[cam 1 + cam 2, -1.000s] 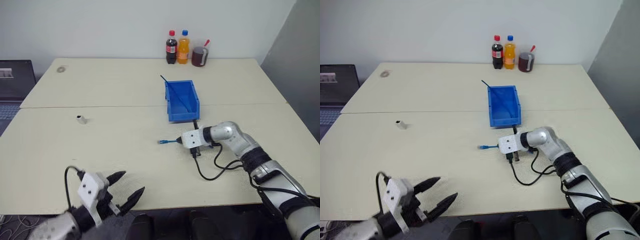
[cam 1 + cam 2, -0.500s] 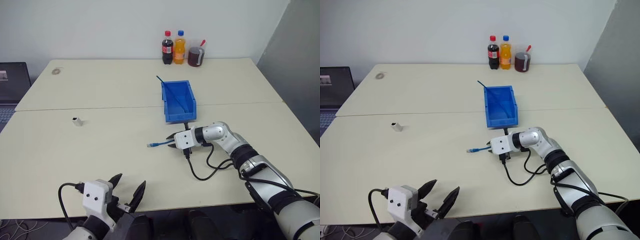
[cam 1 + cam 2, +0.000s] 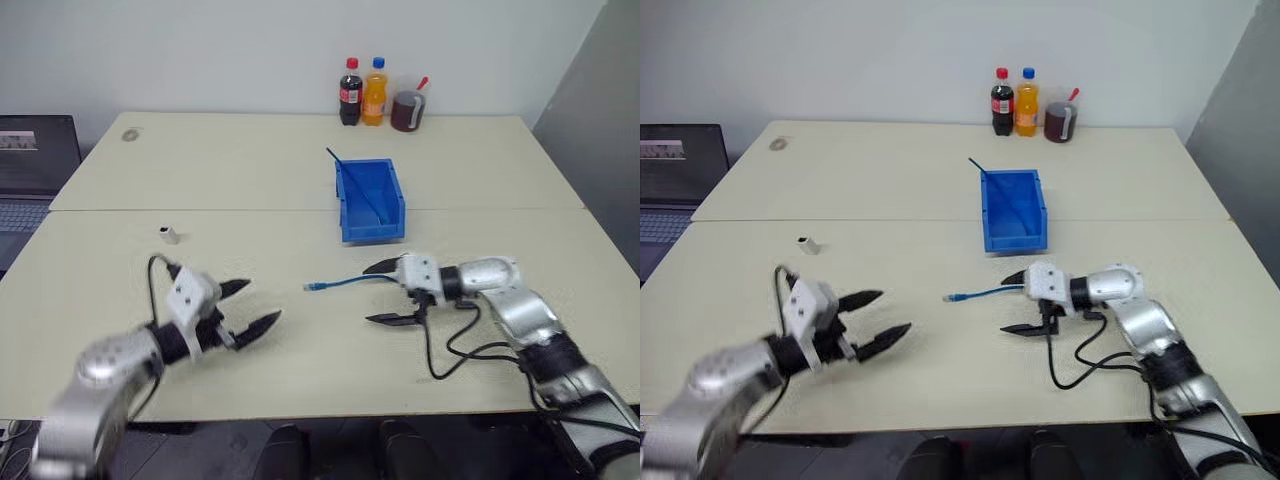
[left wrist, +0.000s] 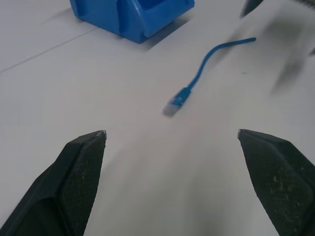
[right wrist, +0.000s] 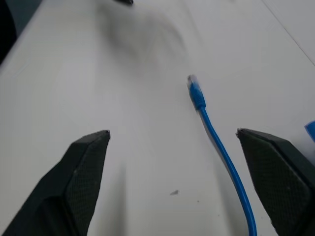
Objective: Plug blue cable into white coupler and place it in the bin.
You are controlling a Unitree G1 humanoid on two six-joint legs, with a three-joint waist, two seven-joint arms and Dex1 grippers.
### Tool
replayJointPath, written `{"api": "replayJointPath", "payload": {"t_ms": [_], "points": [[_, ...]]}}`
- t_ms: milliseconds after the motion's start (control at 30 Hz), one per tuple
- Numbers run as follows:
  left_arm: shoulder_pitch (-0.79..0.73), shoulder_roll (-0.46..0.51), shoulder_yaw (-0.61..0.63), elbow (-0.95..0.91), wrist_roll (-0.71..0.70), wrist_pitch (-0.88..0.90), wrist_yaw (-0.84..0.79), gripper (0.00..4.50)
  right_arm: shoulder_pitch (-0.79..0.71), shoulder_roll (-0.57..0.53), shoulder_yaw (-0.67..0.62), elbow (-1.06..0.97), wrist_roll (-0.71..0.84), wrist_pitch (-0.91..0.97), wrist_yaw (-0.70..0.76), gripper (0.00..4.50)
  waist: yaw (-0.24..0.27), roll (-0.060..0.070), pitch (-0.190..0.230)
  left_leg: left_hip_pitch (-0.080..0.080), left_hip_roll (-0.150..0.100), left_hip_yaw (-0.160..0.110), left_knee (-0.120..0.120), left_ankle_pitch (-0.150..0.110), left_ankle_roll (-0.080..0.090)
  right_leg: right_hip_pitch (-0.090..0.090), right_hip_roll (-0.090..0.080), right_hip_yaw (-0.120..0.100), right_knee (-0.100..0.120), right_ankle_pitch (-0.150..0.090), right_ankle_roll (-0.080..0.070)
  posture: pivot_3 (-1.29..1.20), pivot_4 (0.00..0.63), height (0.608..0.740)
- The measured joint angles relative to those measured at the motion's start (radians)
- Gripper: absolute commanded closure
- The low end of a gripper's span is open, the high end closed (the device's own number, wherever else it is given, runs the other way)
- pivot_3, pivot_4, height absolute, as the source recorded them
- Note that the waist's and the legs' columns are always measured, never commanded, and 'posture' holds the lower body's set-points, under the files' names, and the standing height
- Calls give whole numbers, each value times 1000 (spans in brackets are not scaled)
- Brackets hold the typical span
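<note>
You're looking at a pale beige surface [image 3: 300,180] with one seam running across it, against a white wall. One laptop [image 3: 35,165] is sitting past its left edge. At the far edge two bottles [image 3: 362,91] and one dark mug [image 3: 405,112] are standing.

One blue cable [image 3: 345,282] is lying flat mid-surface, in front of the bin [image 3: 369,200], with a clear plug at its left end. One white coupler [image 3: 168,234] is sitting well apart, far to the left.

The left tool [image 3: 250,306] is hovering released, jaws spread, pointing at the cable. The right tool [image 3: 385,292] is also released, fingers wide, with the cable's right end between them.

The head views are giving you the coupler and the thin dark strand [image 3: 355,185] in the bin. The left wrist view is showing the plug [image 4: 173,104] close up and the bin's front corner [image 4: 133,17].
</note>
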Motion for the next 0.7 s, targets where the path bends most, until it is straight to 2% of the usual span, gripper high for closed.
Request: {"api": "replayJointPath", "payload": {"t_ms": [33,133,300,367,400,500,567,700], "points": [[-122,5,-68,126,21,-27,-104,0,29,-43,-56,-94,79,132,-30,187,0,0,0,-1,-1,-1,-1,0,0,0,0,-2,-1,0,0,0,150,740],[-261,-7,-179,333,74,-80,-253,0,86,-66,-121,-202,167,290,-92,187,-5,-3,-2,-2,-1,-2,-1,-1,0,0,1,-3,-1,-1,-1,0,150,740],[-507,-122,-331,714,201,-228,-433,0,195,-73,-178,-279,207,405,-212,187,1,-3,-1,-15,-2,-6,1,0,0,-9,8,-8,0,-1,-2,0,150,740],[-554,-152,-356,809,240,-298,-462,373,229,-78,-189,-302,207,409,-231,170,1,-3,-1,-18,-2,-7,1,0,0,-13,8,-9,1,-1,-2,0,150,740],[-574,-163,-359,845,252,-332,-473,381,245,-84,-192,-309,208,410,-235,170,1,-3,-1,-19,-2,-7,1,0,0,-13,8,-9,1,-1,-2,0,150,740],[-659,-224,-371,1006,309,-457,-491,1084,320,-116,-227,-333,228,420,-246,170,2,-3,-2,-19,-3,-9,1,0,0,-13,8,-9,1,-1,-2,0,150,740],[-678,-244,-370,1057,325,-505,-495,1627,339,-135,-243,-349,239,431,-248,170,2,-3,-2,-19,-3,-10,2,0,0,-12,8,-8,1,-1,-1,0,150,740],[-692,-274,-369,1113,346,-569,-517,2422,350,-142,-273,-365,270,441,-269,170,1,-3,-2,-16,-3,-11,3,0,0,-9,8,-8,1,0,-1,0,150,740]]}}
